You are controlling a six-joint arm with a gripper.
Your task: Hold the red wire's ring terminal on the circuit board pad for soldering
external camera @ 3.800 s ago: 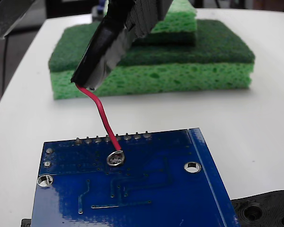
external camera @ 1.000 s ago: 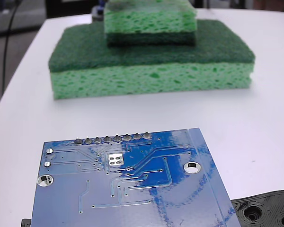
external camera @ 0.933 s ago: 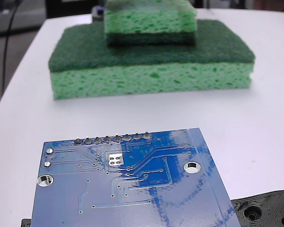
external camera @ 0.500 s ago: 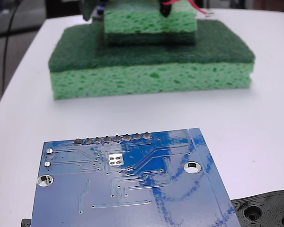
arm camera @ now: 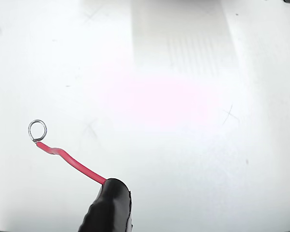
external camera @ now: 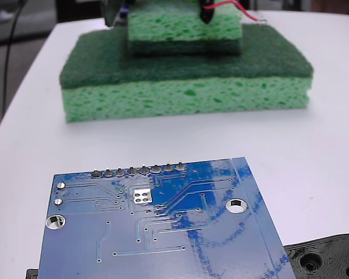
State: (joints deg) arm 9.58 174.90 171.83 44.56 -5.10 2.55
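The blue circuit board (external camera: 157,226) lies flat at the front of the fixed view, with its small silvery pad (external camera: 142,196) near the row of grey solder bumps. My gripper (external camera: 205,11) shows only as a dark tip at the top edge, above the upper sponge and far behind the board. It is shut on the red wire (external camera: 228,4), which runs right to the ring terminal (external camera: 260,21). In the wrist view the black gripper (arm camera: 114,189) grips the red wire (arm camera: 70,162). The ring terminal (arm camera: 37,129) hangs free over bare white table.
A small green sponge (external camera: 185,26) sits on a large green sponge (external camera: 186,78) at the back of the white table (external camera: 314,157). A black plastic piece with holes (external camera: 328,258) lies at the board's right corner. A grey part (external camera: 110,11) pokes in at the top left.
The gripper with the red wire came into the fixed view at the top edge. It has since sunk slightly, and the ring terminal now shows a little lower and further right.
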